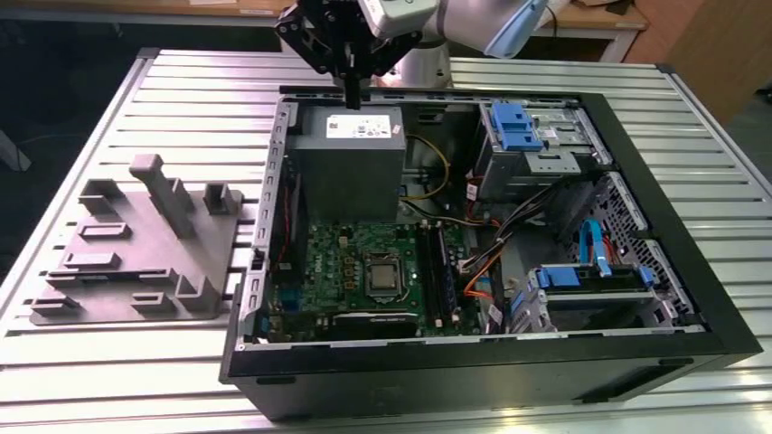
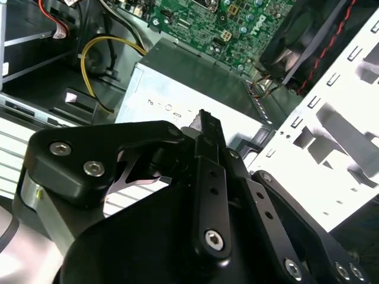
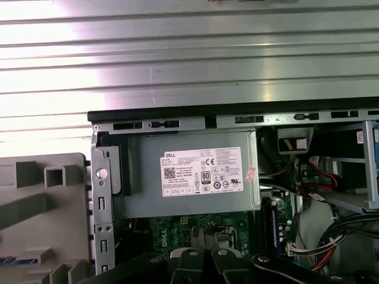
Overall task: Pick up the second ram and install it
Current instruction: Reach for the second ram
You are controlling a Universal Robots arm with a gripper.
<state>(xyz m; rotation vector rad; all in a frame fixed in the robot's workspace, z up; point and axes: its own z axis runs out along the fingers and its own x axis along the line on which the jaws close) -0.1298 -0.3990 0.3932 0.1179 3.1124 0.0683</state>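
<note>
My gripper (image 1: 353, 101) hangs above the far edge of the open computer case (image 1: 483, 357), just over the grey power-supply box (image 1: 350, 158). In both wrist views its black fingers (image 2: 204, 121) (image 3: 205, 235) are pressed together, and I see nothing between them. Past the box lies the green motherboard (image 1: 350, 262), with its long black slots (image 1: 440, 271) beside the processor. The grey holder tray (image 1: 133, 262) stands outside the case on the exterior view's left. I cannot make out the second ram. A thin bluish strip (image 3: 15, 259) shows in one tray slot, and I cannot identify it.
Blue-tabbed drive cages (image 1: 513, 122) (image 1: 585, 280) fill the case on the exterior view's right. Yellow and orange cables (image 1: 440, 172) run between them and the board. A black fan (image 2: 302, 41) sits by the perforated case wall. The case rests on a ribbed metal table (image 1: 145, 90).
</note>
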